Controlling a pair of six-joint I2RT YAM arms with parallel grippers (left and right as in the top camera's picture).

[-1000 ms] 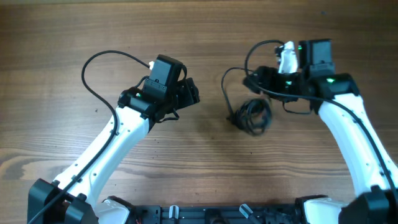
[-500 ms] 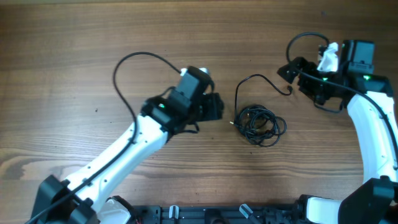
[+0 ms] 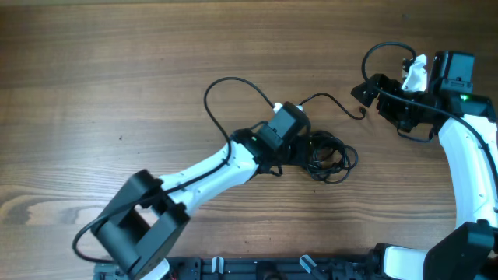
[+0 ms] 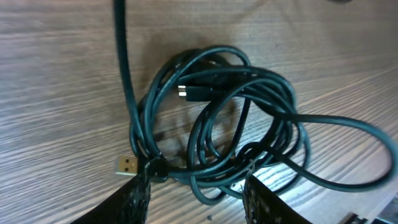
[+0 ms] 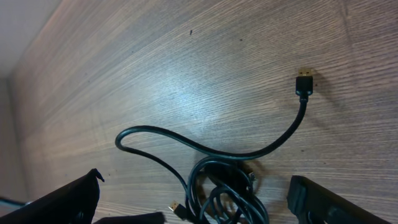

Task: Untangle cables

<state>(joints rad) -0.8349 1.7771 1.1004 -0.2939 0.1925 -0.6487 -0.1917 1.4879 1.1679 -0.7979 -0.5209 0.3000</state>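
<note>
Hovering low over the tangled coil of thin dark cable point(image 4: 283, 93), the left fingers point(image 4: 134, 199) stand apart, one at each side of the coil's 9 o'clock edge, and they have hold of nothing. I judge this placing to be a preparation: from here they can close on the strands there and pin or lift the coil while the other arm pulls.

The coil lies on the brown wooden counter point(image 3: 117, 62), a little toward 3 o'clock from the centre in the overhead view. One loose tail leaves it toward 1 o'clock and ends in a small gold-tipped plug point(image 5: 304, 81), flat on the wood. The right fingers point(image 5: 68, 199) are spread wide and empty, at 2 o'clock from the coil and near that plug; probably the tail is their target.

A second gold plug point(image 4: 126, 165) sticks out at the coil's 8 o'clock, just beside one left finger, and a pale connector point(image 4: 182, 92) sits among the loops. The strands cross many times, so I cannot tell surely which loop traps which. The left arm's own black wire point(image 3: 233, 78) arches at 10 o'clock, apart from the coil.
</note>
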